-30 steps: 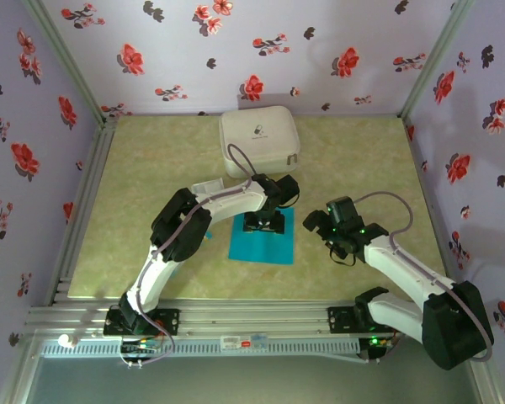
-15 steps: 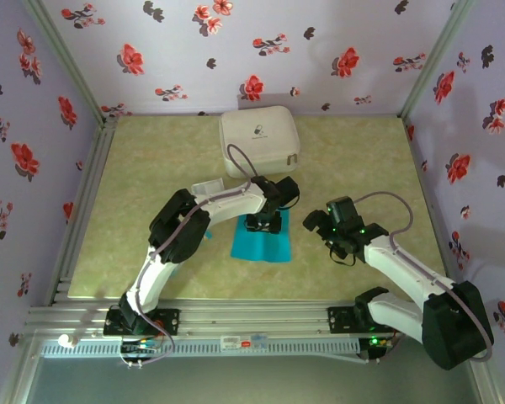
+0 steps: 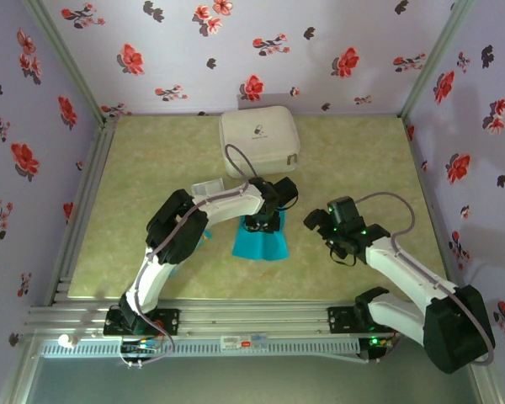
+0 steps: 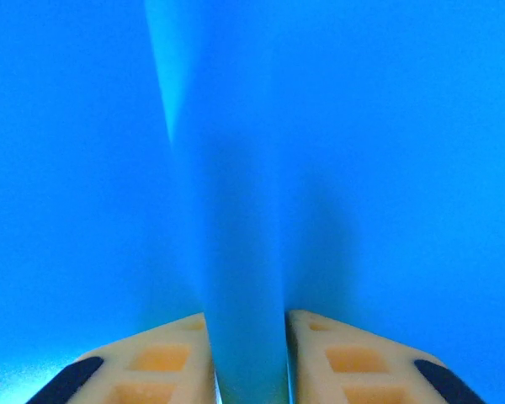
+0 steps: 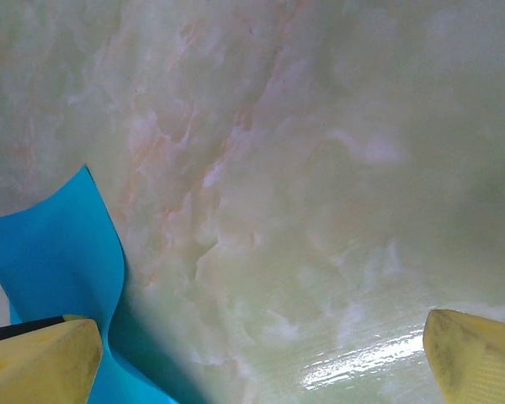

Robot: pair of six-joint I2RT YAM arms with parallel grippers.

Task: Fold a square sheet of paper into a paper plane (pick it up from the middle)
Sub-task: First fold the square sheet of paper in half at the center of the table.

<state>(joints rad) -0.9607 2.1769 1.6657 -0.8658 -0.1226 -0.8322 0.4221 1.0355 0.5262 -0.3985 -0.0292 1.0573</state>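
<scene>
The square sheet of paper [image 3: 261,245] lies mid-table, bright blue and bunched narrower toward its far edge. My left gripper [image 3: 263,223] points down onto its middle. In the left wrist view a raised ridge of the sheet [image 4: 236,210] stands between the tan fingers [image 4: 168,362], and both press against it; the left gripper [image 4: 248,358] is still closing on this ridge. My right gripper [image 3: 318,224] hovers just right of the sheet. In the right wrist view the right gripper [image 5: 257,362] is open over bare tabletop, with the sheet's curled edge [image 5: 59,261] by its left finger.
A white zipped case [image 3: 259,141] sits at the back of the table. A small translucent packet [image 3: 206,187] lies beside the left arm's elbow. Floral walls close in three sides, and a metal rail [image 3: 252,318] runs along the near edge.
The left jaws have closed in on the sheet's middle. The paper has drawn in from a flat square to a narrower, humped shape. The right arm has stayed still.
</scene>
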